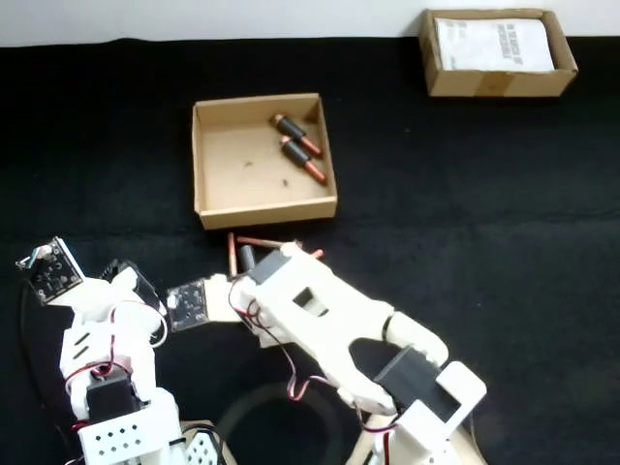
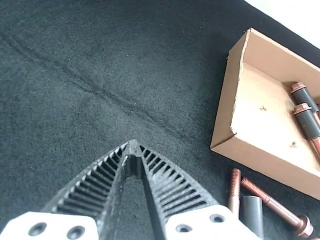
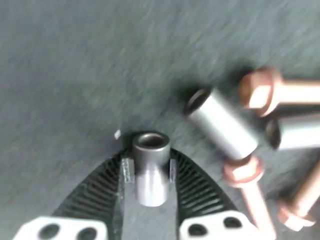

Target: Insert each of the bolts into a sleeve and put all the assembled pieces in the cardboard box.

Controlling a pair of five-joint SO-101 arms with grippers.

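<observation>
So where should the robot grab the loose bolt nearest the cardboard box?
Probably the shank just behind the head. The bolt lies flat on the mat, so the left tool should come straight down, fingers across it. That leaves the threaded end free for the held sleeve.

left pincer (image 2: pixel 132 148) is closed, fingertips meeting (nothing between them). right pincer (image 3: pixel 149 164) is clamped on a sleeve (image 3: pixel 150 177). right arm (image 1: pixel 329 325) stretches out low and forward; left arm (image 1: pixel 102 358) sits folded back.
</observation>
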